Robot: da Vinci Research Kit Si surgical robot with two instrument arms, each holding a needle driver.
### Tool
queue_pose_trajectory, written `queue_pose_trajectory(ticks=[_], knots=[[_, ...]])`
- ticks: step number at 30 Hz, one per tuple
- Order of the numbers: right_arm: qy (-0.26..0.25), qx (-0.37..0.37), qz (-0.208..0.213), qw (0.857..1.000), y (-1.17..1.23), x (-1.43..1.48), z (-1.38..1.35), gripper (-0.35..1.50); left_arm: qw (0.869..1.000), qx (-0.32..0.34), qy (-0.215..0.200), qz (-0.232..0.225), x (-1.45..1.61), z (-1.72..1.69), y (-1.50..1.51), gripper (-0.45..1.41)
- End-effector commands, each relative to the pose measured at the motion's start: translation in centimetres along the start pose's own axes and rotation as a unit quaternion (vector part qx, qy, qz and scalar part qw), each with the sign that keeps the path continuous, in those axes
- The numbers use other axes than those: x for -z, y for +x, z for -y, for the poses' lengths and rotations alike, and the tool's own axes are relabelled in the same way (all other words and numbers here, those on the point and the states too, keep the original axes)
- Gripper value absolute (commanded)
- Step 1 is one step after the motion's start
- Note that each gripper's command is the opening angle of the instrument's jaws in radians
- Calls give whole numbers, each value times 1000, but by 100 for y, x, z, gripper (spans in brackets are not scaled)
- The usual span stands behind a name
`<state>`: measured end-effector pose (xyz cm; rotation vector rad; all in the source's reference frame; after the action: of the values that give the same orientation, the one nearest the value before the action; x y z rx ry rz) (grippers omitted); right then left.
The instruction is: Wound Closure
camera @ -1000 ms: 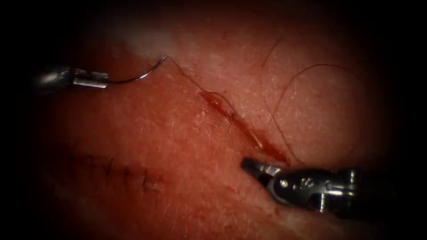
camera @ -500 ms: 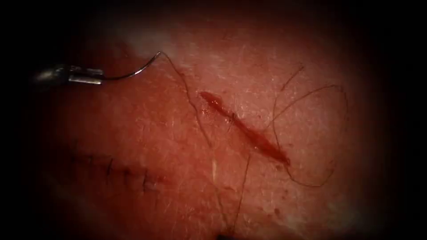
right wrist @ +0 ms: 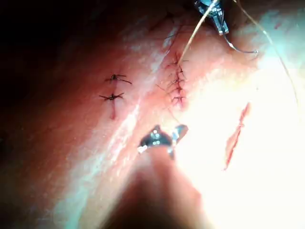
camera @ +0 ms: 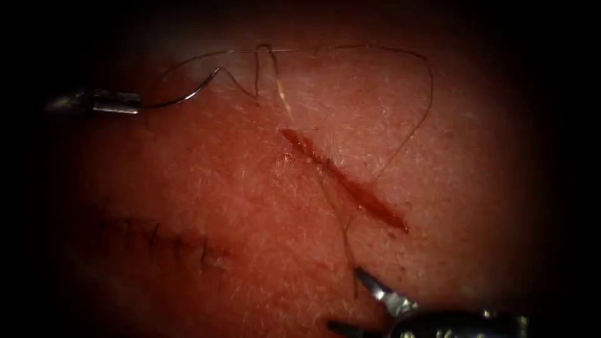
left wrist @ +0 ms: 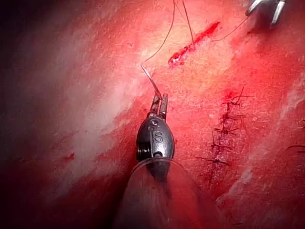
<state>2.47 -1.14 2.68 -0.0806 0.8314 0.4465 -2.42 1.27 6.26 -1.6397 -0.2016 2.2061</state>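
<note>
Left tool [camera: 125,102] clamps needle [camera: 188,97] at one end, clear of tissue [camera: 250,206], upper left of cut [camera: 341,178]; thread [camera: 413,119] arcs right; right tool [camera: 360,300] jaws parted, empty, below cut.

Tissue [camera: 250,206] moist, glistening, finely hairy; needle [camera: 181,100] polished metal; thread [camera: 413,119] thin, dark, matt.

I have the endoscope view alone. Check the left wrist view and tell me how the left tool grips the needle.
Observer: The left tool has its jaws shut on the needle near the end away from the thread. The needle is clear of the tissue.
Operator: Go to the right wrist view. Report the right tool.
Observer: The right tool has its jaws open and holds nothing. Beyond the stitched row lie two separate stitches.
</note>
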Motion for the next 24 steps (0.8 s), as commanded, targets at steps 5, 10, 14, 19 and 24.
queue_pose_trajectory(ticks=[5,10,14,19,24], knots=[[-16,13,3,1000,-25,-37,-5,114,1000,4,0,0,-7,-4,-10,-45],[-25,17,8,1000,-36,-56,-18,113,1000,4,3,1,-7,-4,-10,-45],[-32,15,11,999,-42,-67,-32,113,1000,6,2,0,-9,-5,-12,-45],[-38,13,10,999,-45,-74,-43,106,1000,8,0,-1,-11,-6,-14,-45],[-38,15,7,999,-49,-77,-42,-17,1000,8,1,-1,-12,-6,-14,-45]])
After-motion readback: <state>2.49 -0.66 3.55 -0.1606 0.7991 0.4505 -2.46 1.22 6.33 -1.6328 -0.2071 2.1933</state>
